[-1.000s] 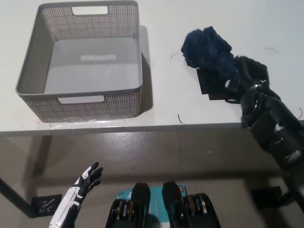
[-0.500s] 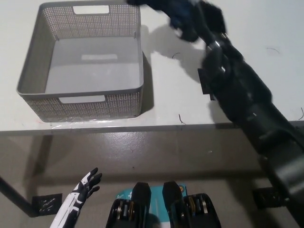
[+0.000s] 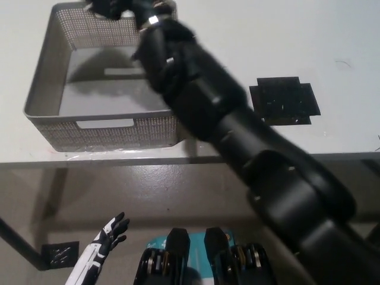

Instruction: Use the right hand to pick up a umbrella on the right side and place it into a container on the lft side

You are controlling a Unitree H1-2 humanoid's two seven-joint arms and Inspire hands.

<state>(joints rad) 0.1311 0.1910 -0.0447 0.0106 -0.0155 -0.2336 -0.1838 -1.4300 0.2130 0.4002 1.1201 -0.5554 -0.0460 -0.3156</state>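
**One arm across the basket**

One black right arm [image 3: 237,130] reaches diagonally from bottom right to the top edge, over the grey basket [image 3: 44,89] on the white counter [image 3: 332,41]. Right robot hand [image 3: 116,7] is at the basket's far rim, mostly cut off by the frame; grip state cannot tell. Umbrella not clearly visible, location cannot tell. Black patch [image 3: 284,100] lies on the counter right of the arm. White left robot hand [image 3: 104,237] rests low at lower left, fingers spread, holding nothing.
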